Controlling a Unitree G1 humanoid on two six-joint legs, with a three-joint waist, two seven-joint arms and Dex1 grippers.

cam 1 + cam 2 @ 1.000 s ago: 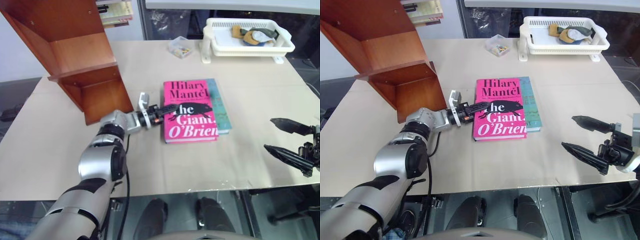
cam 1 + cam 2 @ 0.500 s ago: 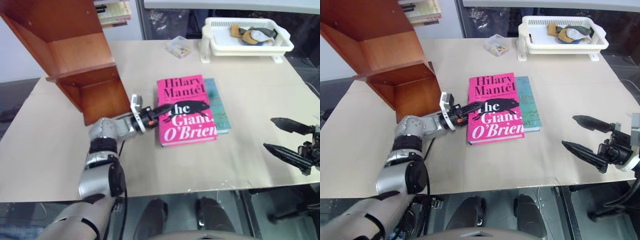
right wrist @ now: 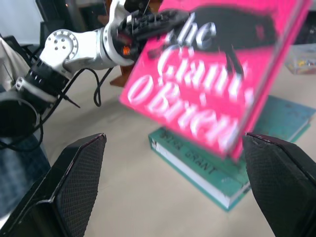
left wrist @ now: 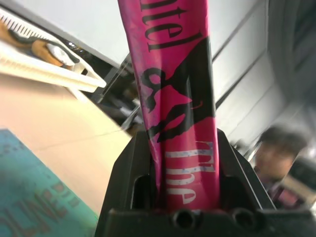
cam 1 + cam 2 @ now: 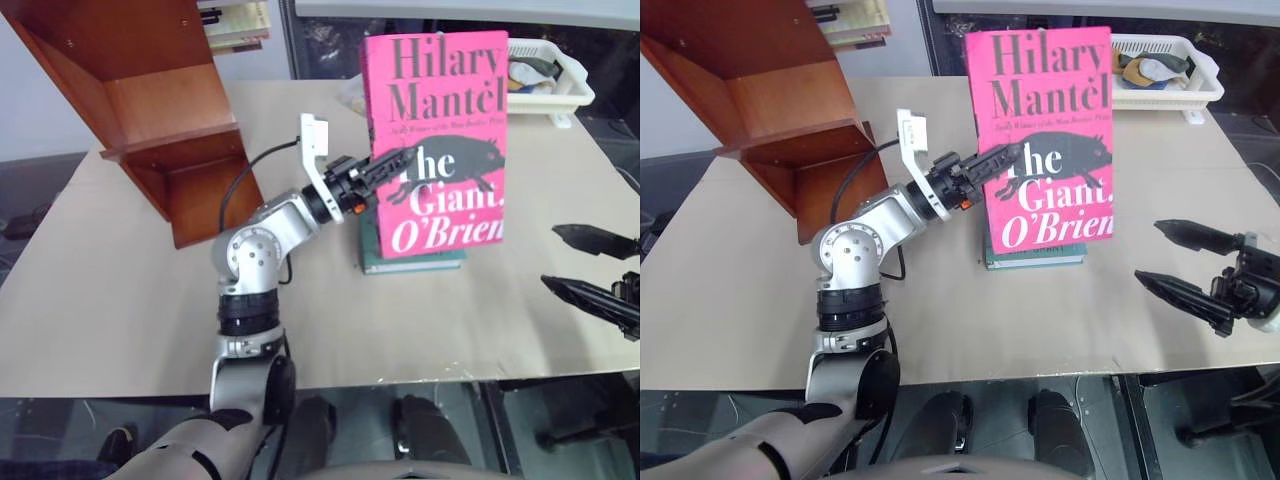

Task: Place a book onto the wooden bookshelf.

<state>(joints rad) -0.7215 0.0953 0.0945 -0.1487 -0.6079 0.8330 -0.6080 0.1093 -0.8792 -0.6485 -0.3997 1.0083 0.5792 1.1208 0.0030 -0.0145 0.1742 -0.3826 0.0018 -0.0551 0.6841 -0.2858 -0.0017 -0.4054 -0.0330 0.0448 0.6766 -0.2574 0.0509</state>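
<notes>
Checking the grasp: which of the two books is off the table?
The pink book, held upright by the left pincer; the teal book lies flat.

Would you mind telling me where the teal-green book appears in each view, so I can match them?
Left eye: on the table under the raised pink book, teal-green book.
Right eye: same spot.
Left wrist: corner.
Right wrist: between the fingers.
Shared landmark: the pink book.

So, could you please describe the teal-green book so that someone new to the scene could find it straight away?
Start at the beige table, to the right of the wooden bookshelf. Near the table's middle, the teal-green book lies flat, just below the pink book that the left tool holds upright in the air. It is the one book lying on the table, with a teal-green cover rather than pink.
</notes>
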